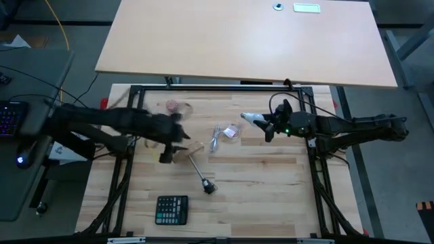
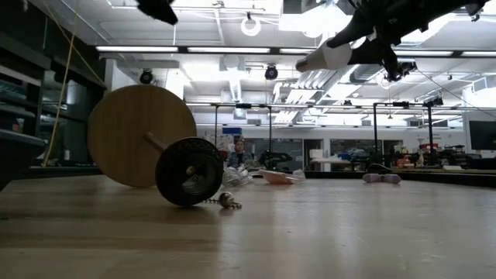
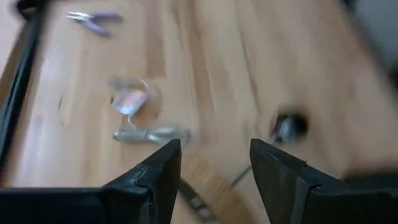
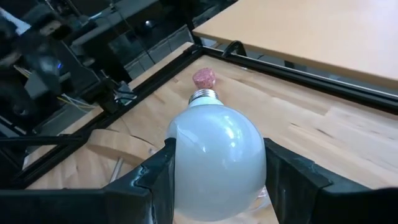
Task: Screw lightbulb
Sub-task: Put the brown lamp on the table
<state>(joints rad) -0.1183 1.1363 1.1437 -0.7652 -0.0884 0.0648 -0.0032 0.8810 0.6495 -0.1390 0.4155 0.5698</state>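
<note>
1. hidden or unclear: the left wrist view is blurred; a dark object (image 3: 289,126) and a clear wrapper (image 3: 132,99) on the worktop (image 3: 205,56) cannot be made out in detail. in the high view the left arm covers part of the wooden disc (image 1: 178,152).
2. writing: none readable; the calculator (image 1: 171,209) keys are too small to read.
3. right tool (image 4: 214,171): raised above the worktop, fingers pinching the lightbulb (image 4: 214,158) by its glass, screw base pointing away from the wrist.
4. left tool (image 3: 214,165): over the worktop near the disc, fingers spread with a clear gap, nothing between them.
5. low view: disc on edge, black socket (image 2: 188,171) facing the camera.
</note>
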